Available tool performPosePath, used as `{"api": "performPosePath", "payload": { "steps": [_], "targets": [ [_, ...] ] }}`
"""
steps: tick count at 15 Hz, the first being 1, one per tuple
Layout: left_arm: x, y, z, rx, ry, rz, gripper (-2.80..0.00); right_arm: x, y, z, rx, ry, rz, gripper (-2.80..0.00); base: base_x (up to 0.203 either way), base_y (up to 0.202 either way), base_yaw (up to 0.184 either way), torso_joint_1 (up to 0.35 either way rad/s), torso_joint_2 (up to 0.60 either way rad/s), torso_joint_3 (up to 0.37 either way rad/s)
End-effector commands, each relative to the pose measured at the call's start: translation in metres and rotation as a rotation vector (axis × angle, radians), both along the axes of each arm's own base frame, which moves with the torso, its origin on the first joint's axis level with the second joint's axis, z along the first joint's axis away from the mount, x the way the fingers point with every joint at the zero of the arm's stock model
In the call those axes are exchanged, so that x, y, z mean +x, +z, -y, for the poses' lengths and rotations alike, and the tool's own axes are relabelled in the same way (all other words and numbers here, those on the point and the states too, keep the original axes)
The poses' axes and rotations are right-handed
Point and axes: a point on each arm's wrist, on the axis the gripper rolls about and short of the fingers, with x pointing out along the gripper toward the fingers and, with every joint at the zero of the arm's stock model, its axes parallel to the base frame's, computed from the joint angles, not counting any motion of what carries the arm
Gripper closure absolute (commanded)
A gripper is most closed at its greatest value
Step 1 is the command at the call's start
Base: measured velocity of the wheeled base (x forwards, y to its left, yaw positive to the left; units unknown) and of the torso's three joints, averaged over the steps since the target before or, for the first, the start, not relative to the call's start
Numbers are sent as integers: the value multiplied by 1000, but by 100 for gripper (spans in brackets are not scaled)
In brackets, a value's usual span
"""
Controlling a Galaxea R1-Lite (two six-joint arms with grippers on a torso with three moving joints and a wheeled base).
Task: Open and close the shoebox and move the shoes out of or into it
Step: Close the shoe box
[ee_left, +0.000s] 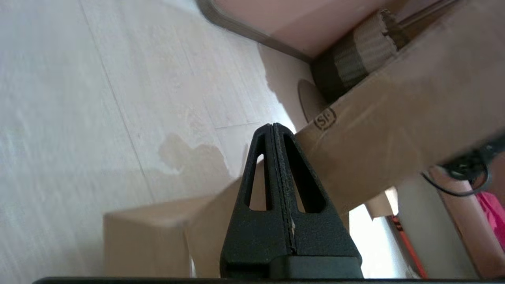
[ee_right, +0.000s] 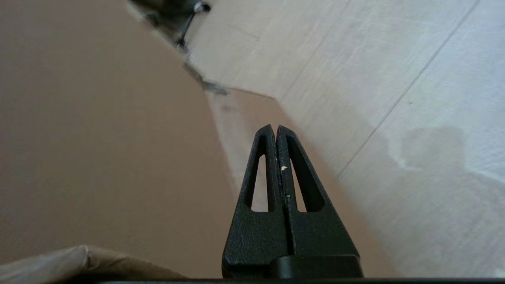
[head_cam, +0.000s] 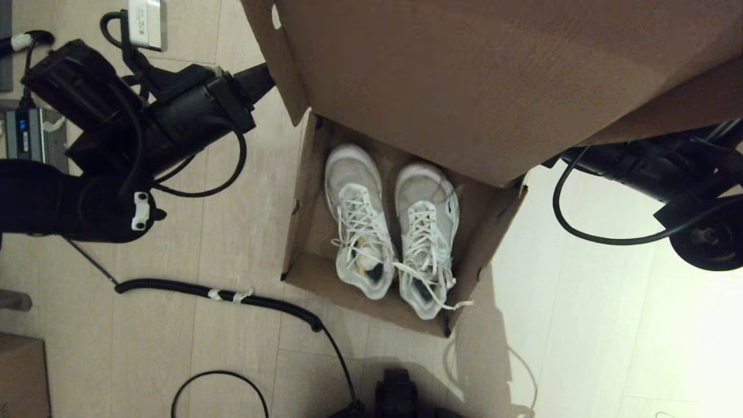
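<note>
Shoebox (head_cam: 383,255) lid (head_cam: 493,81) up, shoes (head_cam: 392,232) inside: guide lid evenly using closed, empty left hand (ee_left: 273,128) and right hand (ee_right: 275,129).

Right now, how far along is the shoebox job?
Done: both shoes sit side by side inside the shoebox. In hand: the lid stands raised over the box, with the left gripper shut beside the lid's left flap and the right gripper shut at the lid's right side; neither is clamped on anything. Left: either close the lid or lift the shoes out.
</note>
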Motion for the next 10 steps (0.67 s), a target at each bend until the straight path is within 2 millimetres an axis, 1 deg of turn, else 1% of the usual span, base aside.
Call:
{"api": "performPosePath", "payload": {
  "steps": [1, 3, 6, 8, 10],
  "targets": [
    [-15, -5, 20, 8, -64, -5, 0, -2, -3, -2, -10, 0, 11, 0, 0, 0, 0, 0, 0, 0],
    [-21, -11, 21, 25, -64, -6, 0, -3, -15, -2, -58, -23, 38, 0, 0, 0, 0, 0, 0, 0],
    [-27, -17, 16, 37, -58, -22, 0, -12, -5, 5, -53, -38, 65, 0, 0, 0, 0, 0, 0, 0],
    [-28, -22, 14, 53, -44, -5, 0, -13, -8, 18, -63, -77, 44, 0, 0, 0, 0, 0, 0, 0],
    [-27, -24, 15, 57, -40, -1, 0, -7, -10, 36, -94, -134, 44, 0, 0, 0, 0, 0, 0, 0]
  ]
}}
